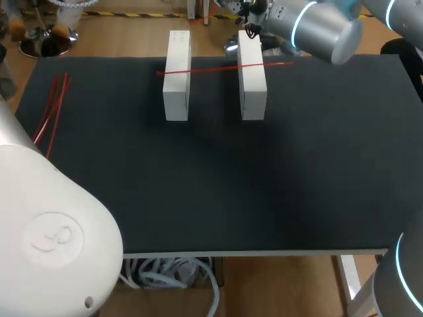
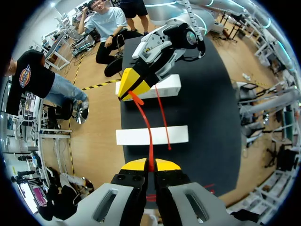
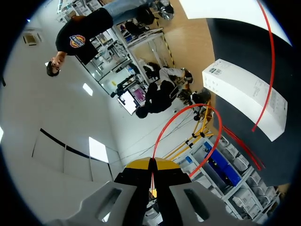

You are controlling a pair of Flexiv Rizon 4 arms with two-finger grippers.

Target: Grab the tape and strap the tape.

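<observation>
Two white blocks, left [image 1: 176,86] and right [image 1: 252,86], stand at the table's far edge with a red strap [image 1: 218,67] lying across both. My right gripper [image 1: 250,32] hovers over the right block's far end. In the left wrist view my left gripper [image 2: 150,165] is shut on a second red strap [image 2: 146,125], which runs ahead over the near block [image 2: 136,136] to the right gripper's yellow tips [image 2: 124,94] by the far block [image 2: 167,87]. In the right wrist view the right gripper [image 3: 153,162] is shut on that strap, which curls into a loop [image 3: 174,120].
A bundle of spare red straps [image 1: 49,109] lies at the left edge of the black table [image 1: 231,178]. My left arm's large white casing [image 1: 46,231] fills the near left corner; its gripper does not show in the head view.
</observation>
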